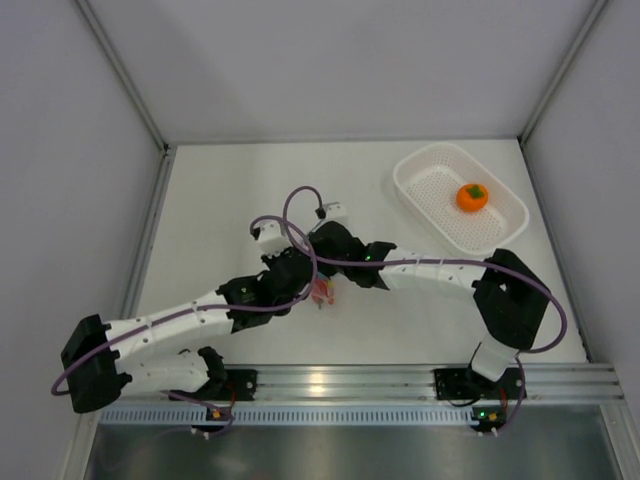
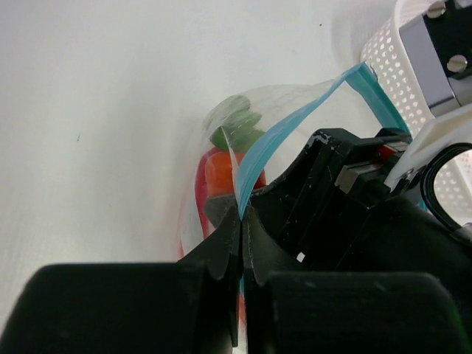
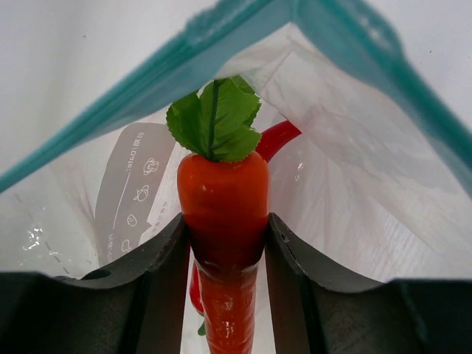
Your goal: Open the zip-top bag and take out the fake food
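Note:
The zip-top bag (image 1: pixel 322 292) lies at mid-table between both arms, its mouth open. My left gripper (image 2: pixel 241 212) is shut on the bag's blue zip strip (image 2: pixel 295 122), pinching one lip. My right gripper (image 3: pixel 225 220) reaches inside the bag (image 3: pixel 354 184) and is shut on the orange carrot (image 3: pixel 223 195), just below its green leaves. A red chili pepper (image 3: pixel 278 137) lies behind the carrot in the bag. The left wrist view shows the carrot (image 2: pixel 219 169) through the clear plastic. The round orange (image 1: pixel 472 197) sits in the white basket.
The white perforated basket (image 1: pixel 420 180) stands at the back right, and its wall (image 2: pixel 391 66) shows close behind the bag. Grey enclosure walls stand left, right and behind. An aluminium rail (image 1: pixel 350 380) runs along the near edge.

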Controlling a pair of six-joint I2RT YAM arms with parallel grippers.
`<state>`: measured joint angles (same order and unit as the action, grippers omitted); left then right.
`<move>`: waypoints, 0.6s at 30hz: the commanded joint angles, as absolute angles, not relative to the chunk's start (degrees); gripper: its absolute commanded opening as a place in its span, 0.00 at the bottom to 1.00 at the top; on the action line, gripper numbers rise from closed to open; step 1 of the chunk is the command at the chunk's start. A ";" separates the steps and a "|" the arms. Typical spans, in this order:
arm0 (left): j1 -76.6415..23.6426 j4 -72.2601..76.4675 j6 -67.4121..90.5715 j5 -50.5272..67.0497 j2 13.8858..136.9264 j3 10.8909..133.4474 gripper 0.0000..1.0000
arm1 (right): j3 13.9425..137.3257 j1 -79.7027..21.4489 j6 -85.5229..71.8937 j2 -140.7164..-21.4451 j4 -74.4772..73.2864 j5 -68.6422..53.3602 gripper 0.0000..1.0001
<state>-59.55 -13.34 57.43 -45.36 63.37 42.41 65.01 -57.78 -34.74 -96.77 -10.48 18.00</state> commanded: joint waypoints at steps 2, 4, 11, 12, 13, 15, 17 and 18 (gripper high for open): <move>-59.59 -13.27 48.00 -44.38 62.93 45.52 0.00 | 68.29 -59.24 -31.99 -92.73 -10.46 19.24 0.22; -59.59 -14.06 45.80 -44.91 62.14 46.23 0.00 | 67.94 -59.24 -31.99 -92.11 -10.28 19.60 0.22; -59.59 -20.39 44.57 -51.32 61.17 48.78 0.00 | 61.89 -59.24 -32.78 -86.41 -4.14 16.18 0.18; -59.59 -20.39 44.30 -51.50 61.00 48.78 0.00 | 61.44 -59.24 -33.31 -85.96 -3.61 16.08 0.18; -59.59 -20.13 43.95 -51.42 60.74 48.61 0.00 | 61.44 -59.33 -33.31 -85.52 -3.52 16.08 0.18; -59.68 -19.69 42.90 -49.31 60.47 48.69 0.00 | 62.66 -59.24 -32.96 -86.13 -4.39 16.96 0.17; -59.59 -18.82 41.32 -46.08 60.47 49.57 0.00 | 65.90 -59.24 -32.78 -88.58 -7.90 19.15 0.17; -59.59 -18.37 39.83 -45.10 60.38 49.83 0.00 | 67.22 -59.24 -32.78 -89.72 -8.95 19.51 0.17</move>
